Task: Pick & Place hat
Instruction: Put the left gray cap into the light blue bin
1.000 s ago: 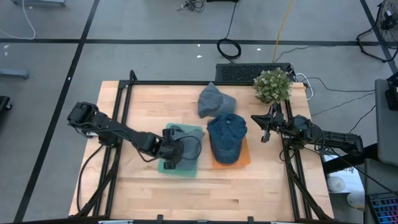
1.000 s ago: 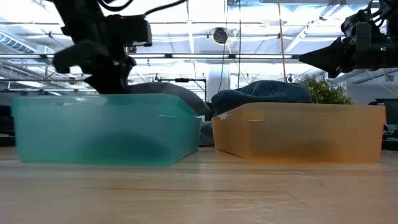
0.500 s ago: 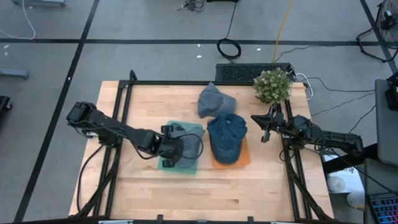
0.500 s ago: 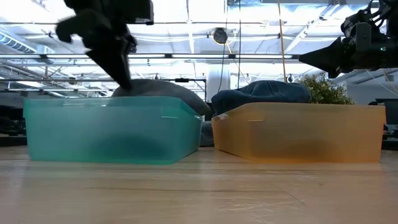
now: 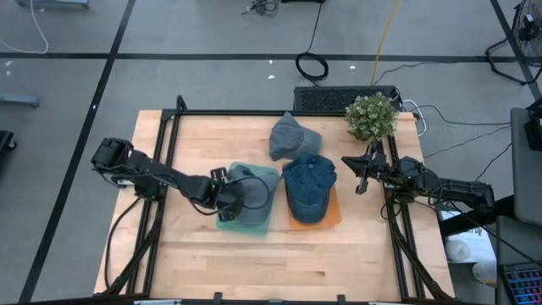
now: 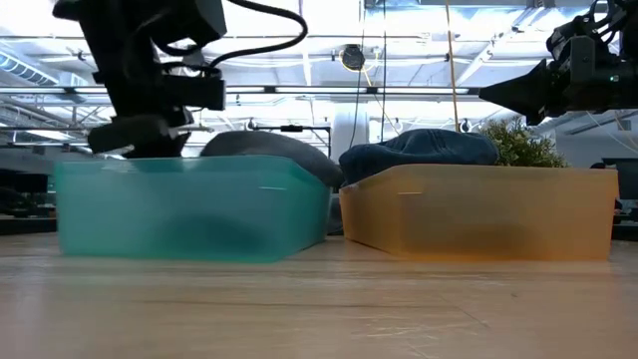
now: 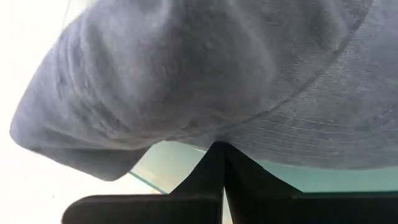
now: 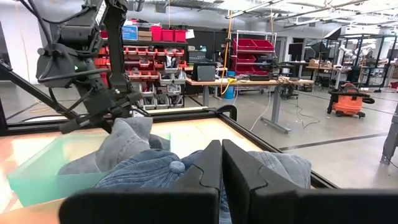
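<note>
Left end effector [image 5: 227, 188]: fingers pressed together, nothing visibly pinched between them; it sits at the near-left edge of the teal bin, right against the grey hat.
Grey hat [image 5: 248, 188]: lying in the teal bin [image 5: 246, 225], crown up and bulging above the rim in the low view; from the wrist view the cloth sits just past the fingertips.
Step in hand, as I read it: settling the hat into the bin and getting clear of it.
How to do it well: lift straight off the fabric so no fold catches the tips, and don't shove the bin sideways across the counter [image 5: 212, 263].
Neighbours: the denim hat [image 5: 308, 186] already rests on the orange bin [image 5: 332, 218]; a second grey hat [image 5: 292, 137] lies loose behind them.
Right end effector [image 5: 360, 174]: closed, empty, held up beside the potted plant [image 5: 371, 116].
</note>
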